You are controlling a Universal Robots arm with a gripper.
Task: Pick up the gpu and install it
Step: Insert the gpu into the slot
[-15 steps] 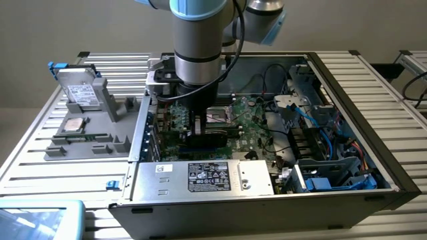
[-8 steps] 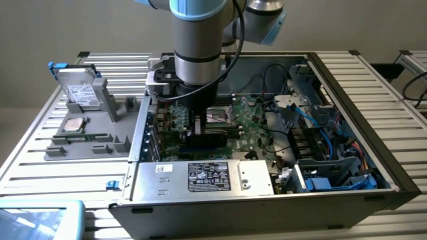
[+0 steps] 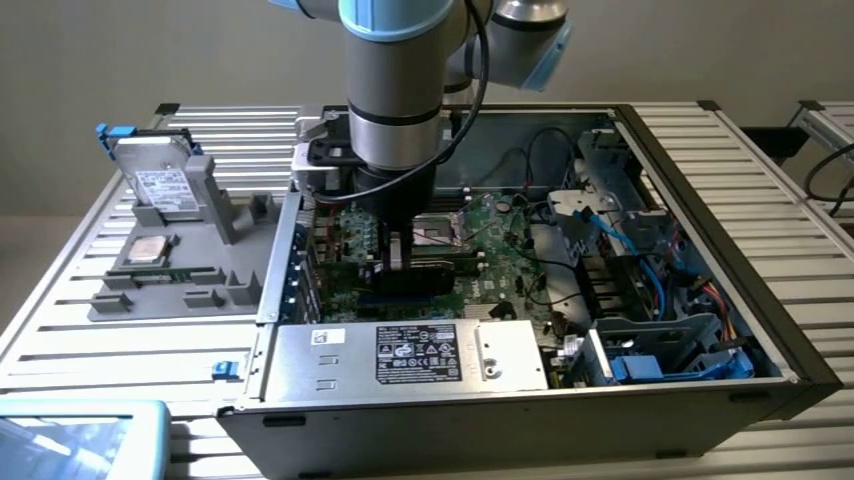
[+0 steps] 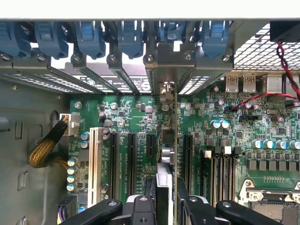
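My gripper [image 3: 396,258] is down inside the open computer case [image 3: 694,180], over the green motherboard [image 3: 501,250]. It is shut on the gpu [image 3: 416,272], which stands on edge just above the expansion slots. In the wrist view the gpu [image 4: 174,140] shows edge-on as a thin vertical line between my fingers [image 4: 162,187], with my gripper [image 4: 172,201] closed around it. Its metal bracket end [image 4: 165,91] reaches the rear slot openings. The card runs along a black slot [image 4: 185,154]; whether it is fully seated I cannot tell.
A grey fixture [image 3: 187,270] on the exterior view's left holds a silver hard drive [image 3: 163,185] and smaller parts. A power supply [image 3: 400,355] sits at the case front; blue cables [image 3: 667,280] crowd its right. Blue retention clips [image 4: 89,37] line the rear slots.
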